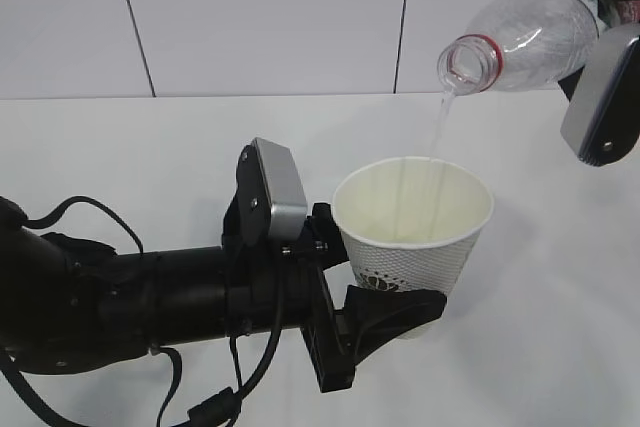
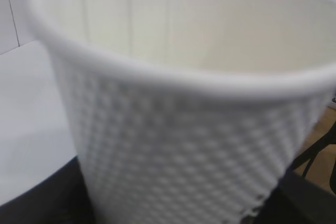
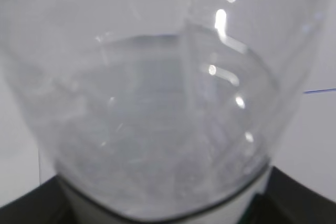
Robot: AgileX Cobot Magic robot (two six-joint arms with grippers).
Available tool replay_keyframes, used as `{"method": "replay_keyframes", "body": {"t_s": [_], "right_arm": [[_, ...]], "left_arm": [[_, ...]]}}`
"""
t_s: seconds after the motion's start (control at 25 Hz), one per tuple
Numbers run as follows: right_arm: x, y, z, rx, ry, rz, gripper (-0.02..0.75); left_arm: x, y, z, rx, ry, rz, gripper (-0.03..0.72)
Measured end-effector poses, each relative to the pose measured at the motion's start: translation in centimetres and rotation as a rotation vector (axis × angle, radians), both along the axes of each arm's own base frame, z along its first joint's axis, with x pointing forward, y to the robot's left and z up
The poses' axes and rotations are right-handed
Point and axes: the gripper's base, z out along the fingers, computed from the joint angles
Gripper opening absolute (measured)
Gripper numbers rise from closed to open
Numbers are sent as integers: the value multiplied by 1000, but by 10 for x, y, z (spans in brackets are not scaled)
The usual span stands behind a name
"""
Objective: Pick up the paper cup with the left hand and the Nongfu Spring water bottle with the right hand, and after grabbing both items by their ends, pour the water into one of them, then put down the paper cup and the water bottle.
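**benchwatcher:** ok so what's the pour looking like?

**armnerd42:** Mid-pour. The left hand (image 1: 385,312) is clamped around the lower part of the paper cup (image 1: 415,232), holding it upright above the white bench (image 1: 150,147), with one black finger wrapped across the front just under the dark logo. The cup's mouth faces up and a bit toward the camera.

**benchwatcher:** and the bottle?

**armnerd42:** The Nongfu Spring water bottle (image 1: 530,37) sits top right, tipped over so its open mouth with the red neck ring points down and left, above the cup and a little to its right. The right hand (image 1: 605,57) is gripping it at the label end; you only see part of the hand plus its grey plate at the frame edge.

**benchwatcher:** water actually coming out?

**armnerd42:** Yep, a thin clear stream of water (image 1: 440,127) drops from the mouth and lands inside the cup near its far right rim. The bottle and cup aren't touching.

**benchwatcher:** wrist cams any use?

**armnerd42:** Left wrist is all cup (image 2: 189,129), blurry, with its dimpled wall and rim filling the view. Right wrist looks along the clear bottle (image 3: 168,103), with water pooled inside it.
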Motion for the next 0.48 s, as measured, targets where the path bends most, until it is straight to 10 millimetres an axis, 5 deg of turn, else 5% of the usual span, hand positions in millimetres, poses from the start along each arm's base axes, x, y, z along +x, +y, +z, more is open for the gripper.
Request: {"method": "replay_keyframes", "body": {"t_s": [0.48], "right_arm": [[0, 0, 0, -1, -2, 1, 456]], "left_arm": [[0, 0, 0, 0, 0, 1, 533]]}}
